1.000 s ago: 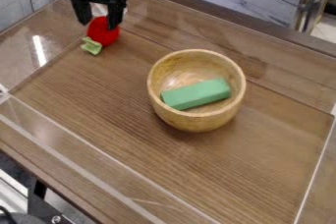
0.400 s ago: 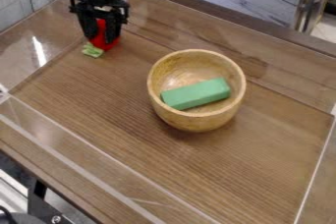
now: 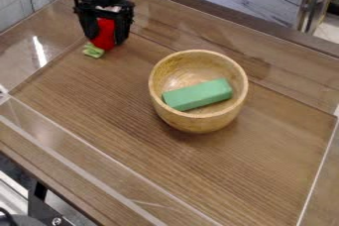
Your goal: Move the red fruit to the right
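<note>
The red fruit (image 3: pixel 106 38) sits on the wooden table at the far left, its light-green leaf piece (image 3: pixel 93 51) sticking out toward the lower left. My gripper (image 3: pixel 105 32) points straight down over it. Its black fingers (image 3: pixel 82 24) stand wide apart on either side of the fruit, open, and hide the fruit's upper part. I cannot tell whether the fingers touch the fruit.
A wooden bowl (image 3: pixel 162 106) holding a green rectangular block (image 3: pixel 197 95) stands in the middle of the table, to the right of the fruit. Clear plastic walls (image 3: pixel 40 56) line the table's left and near edges.
My gripper has come down a little and shifted slightly right, so its fingers now straddle the red fruit. The fruit and the bowl have stayed put.
</note>
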You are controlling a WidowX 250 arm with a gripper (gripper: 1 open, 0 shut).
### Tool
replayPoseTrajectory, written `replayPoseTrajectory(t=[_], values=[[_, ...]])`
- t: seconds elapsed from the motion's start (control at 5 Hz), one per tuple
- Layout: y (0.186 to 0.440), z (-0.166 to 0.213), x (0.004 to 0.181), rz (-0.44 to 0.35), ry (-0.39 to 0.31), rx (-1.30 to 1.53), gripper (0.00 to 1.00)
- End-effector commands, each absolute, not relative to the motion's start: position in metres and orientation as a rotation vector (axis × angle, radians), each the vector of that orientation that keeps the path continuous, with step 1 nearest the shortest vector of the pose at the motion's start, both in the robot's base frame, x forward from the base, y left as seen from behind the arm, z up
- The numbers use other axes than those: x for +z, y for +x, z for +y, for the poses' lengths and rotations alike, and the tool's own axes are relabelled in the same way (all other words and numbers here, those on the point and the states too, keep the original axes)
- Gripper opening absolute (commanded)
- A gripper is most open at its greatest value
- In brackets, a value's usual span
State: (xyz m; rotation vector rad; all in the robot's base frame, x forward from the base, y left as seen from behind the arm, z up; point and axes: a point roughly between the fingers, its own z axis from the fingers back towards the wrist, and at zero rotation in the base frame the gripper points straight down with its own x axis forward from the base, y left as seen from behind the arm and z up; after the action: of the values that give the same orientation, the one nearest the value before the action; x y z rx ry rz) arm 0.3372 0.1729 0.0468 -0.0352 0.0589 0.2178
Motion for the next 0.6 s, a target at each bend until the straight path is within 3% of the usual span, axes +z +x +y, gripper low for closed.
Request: replayPoseTrajectory(t=[0.0, 0.2, 0.4], values=[[0.346, 0.19, 0.081, -0.021, -0.007, 0.221, 1.0], [0.344, 0.199, 0.084, -0.024, -0.01, 0.226, 1.0], [0.351, 0.2, 0.069, -0.021, -0.013, 0.27, 1.0]])
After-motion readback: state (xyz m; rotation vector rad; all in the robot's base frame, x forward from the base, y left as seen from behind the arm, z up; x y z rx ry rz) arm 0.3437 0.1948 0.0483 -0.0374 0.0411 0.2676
